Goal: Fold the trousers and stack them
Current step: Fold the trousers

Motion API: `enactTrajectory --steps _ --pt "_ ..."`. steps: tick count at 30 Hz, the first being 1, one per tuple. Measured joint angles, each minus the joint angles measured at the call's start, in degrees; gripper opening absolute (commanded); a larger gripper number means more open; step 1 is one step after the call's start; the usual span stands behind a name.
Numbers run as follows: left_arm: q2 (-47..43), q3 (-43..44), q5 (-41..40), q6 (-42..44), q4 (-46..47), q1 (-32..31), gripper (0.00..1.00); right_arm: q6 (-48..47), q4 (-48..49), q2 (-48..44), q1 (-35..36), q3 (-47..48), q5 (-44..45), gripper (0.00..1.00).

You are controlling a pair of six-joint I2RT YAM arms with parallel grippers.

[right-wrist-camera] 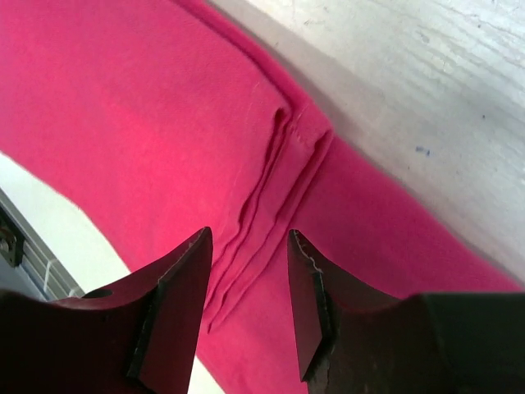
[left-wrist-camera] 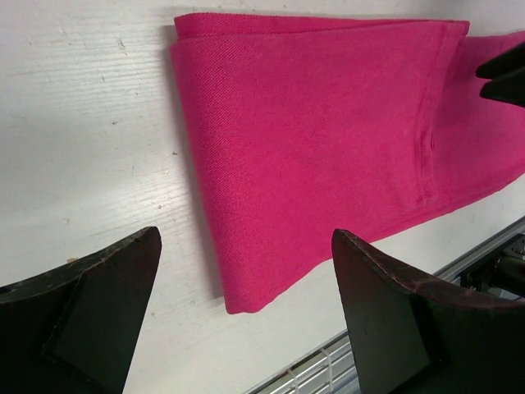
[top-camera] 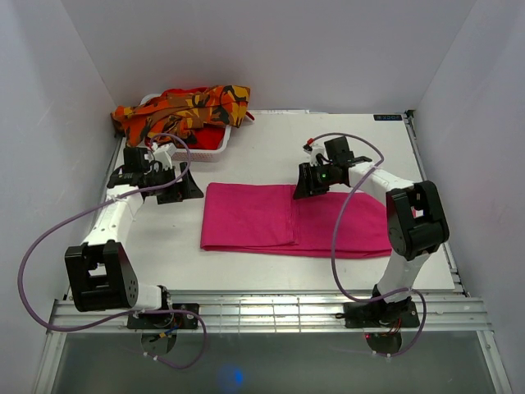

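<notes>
Right gripper (right-wrist-camera: 249, 240) hangs over the pink trousers (top-camera: 271, 217), its jaws parted a little and holding nothing. In the right wrist view, the stitched edge of the upper cloth layer lies right under the gap between them. Left gripper (left-wrist-camera: 246, 238) is spread wide and also has nothing in it. It sits above bare counter (top-camera: 271, 156), just beside the garment's rounded left fold.

The pink pair lies flat in the middle of the counter. Its left part is doubled over, while the right part runs on as a lower layer under the right arm. I judge it partly folded, with at least one more fold needed to make a compact bundle.

Farther off, at the back left, the orange camouflage trousers (top-camera: 184, 107) lie heaped and unfolded over the white basket (top-camera: 205, 146). That pair looks untouched, so it has yet to be folded and no stack has been started.
</notes>
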Motion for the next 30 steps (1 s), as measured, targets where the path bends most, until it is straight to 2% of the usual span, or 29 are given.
enactTrajectory --steps 11,21,24,27,28,30 --pt "0.48 -0.87 1.55 -1.86 2.47 0.02 0.95 3.21 4.13 4.17 4.96 2.99 4.79 0.49" --pt "0.52 -2.10 1.88 -3.93 4.33 0.02 0.95 3.19 3.96 9.70 5.20 6.51 6.71 0.46" --pt "0.52 -2.10 1.88 -4.20 4.68 0.07 0.95 3.17 3.78 9.90 5.20 6.54 6.71 0.39" --pt "0.61 -2.10 1.88 -4.46 5.05 0.07 0.95 2.93 3.56 9.90 5.20 6.56 6.64 0.22" --pt "0.68 -2.10 1.86 -4.52 5.16 0.09 0.95 2.93 3.39 9.90 5.18 6.56 6.60 0.11" --pt "0.94 -2.10 1.81 -4.57 5.33 0.09 0.95 2.84 2.99 9.90 5.16 6.58 6.43 0.08"
